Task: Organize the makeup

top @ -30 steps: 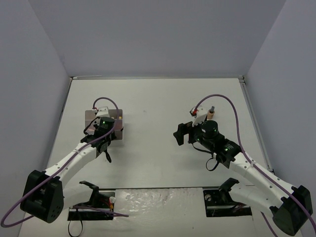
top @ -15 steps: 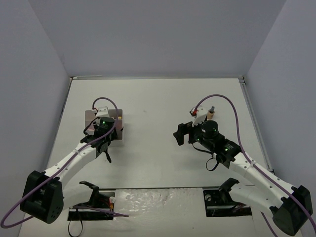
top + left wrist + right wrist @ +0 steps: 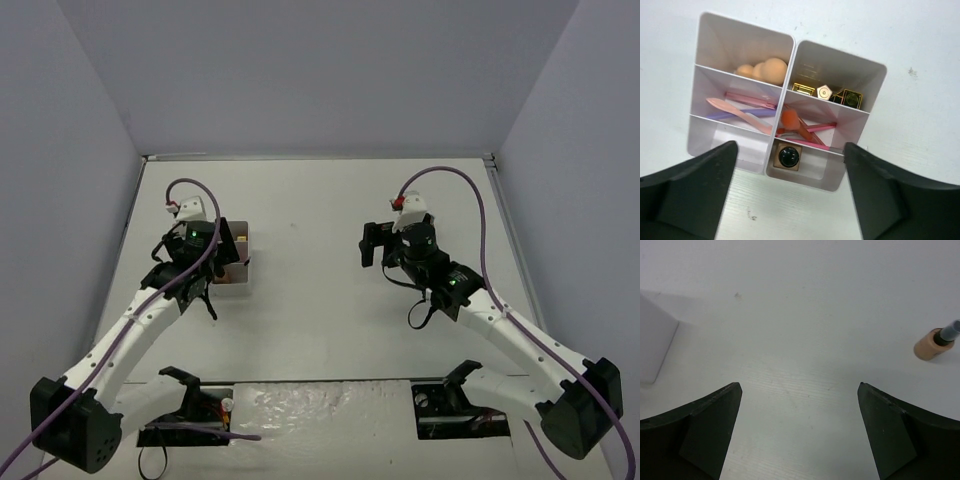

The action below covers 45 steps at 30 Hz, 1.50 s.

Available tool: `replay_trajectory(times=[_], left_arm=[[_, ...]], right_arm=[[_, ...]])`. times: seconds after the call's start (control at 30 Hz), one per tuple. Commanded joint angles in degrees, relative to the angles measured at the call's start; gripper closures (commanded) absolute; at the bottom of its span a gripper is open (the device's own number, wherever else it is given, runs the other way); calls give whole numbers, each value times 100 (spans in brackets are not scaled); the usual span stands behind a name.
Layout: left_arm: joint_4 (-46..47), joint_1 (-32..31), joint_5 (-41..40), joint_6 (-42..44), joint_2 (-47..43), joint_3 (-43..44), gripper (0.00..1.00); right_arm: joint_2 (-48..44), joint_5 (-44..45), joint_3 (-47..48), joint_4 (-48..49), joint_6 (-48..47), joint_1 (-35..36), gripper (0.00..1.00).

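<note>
Left gripper (image 3: 789, 150) hangs over the white organizer box (image 3: 740, 40), jaws released and spread wide. Box contents in the left wrist view, left column first: peach sponges (image 3: 762, 69) in the upper-left compartment, thin pink and lilac sticks (image 3: 742, 102) lying in the middle-left one. Right column: black-gold lipstick tubes (image 3: 825, 92) up top, an orange-tipped brush (image 3: 789, 120) with more pink sticks in the middle, and a tan bottle with a dark cap (image 3: 788, 156) in the lower-right compartment. In the top view the box sits left of centre on the surface (image 3: 320, 200), partly under the left arm. Over on the right, the right gripper (image 3: 799, 385) is released too, jaws wide apart above the surface. The second tan bottle (image 3: 932, 345) sits loose at the right edge of the right wrist view, dark cap toward the upper right, well apart from the box corner at the left edge. Can't tell if it's upright or lying down.
</note>
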Motion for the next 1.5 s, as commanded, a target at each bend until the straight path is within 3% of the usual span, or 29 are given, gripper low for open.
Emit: replay_trajectory(times=[0.0, 0.2, 0.47, 0.8, 1.23, 1.47], left_arm=[[-682, 51, -220, 291, -258, 884, 4], [-948, 59, -3, 766, -411, 1108, 3], [-449, 85, 558, 1472, -1055, 353, 3], [65, 97, 567, 1696, -1458, -317, 3], [152, 175, 547, 1749, -1385, -318, 3], [160, 210, 591, 1731, -1394, -335, 3]], right_arm=[[509, 926, 650, -60, 217, -596, 3], [1269, 660, 1271, -293, 260, -1697, 4], [2702, 329, 2043, -277, 602, -2823, 10], [4252, 174, 2684, 38, 300, -3042, 17], [4586, 17, 2440, 161, 27, -3050, 20], [4636, -89, 2287, 231, -33, -3051, 37]])
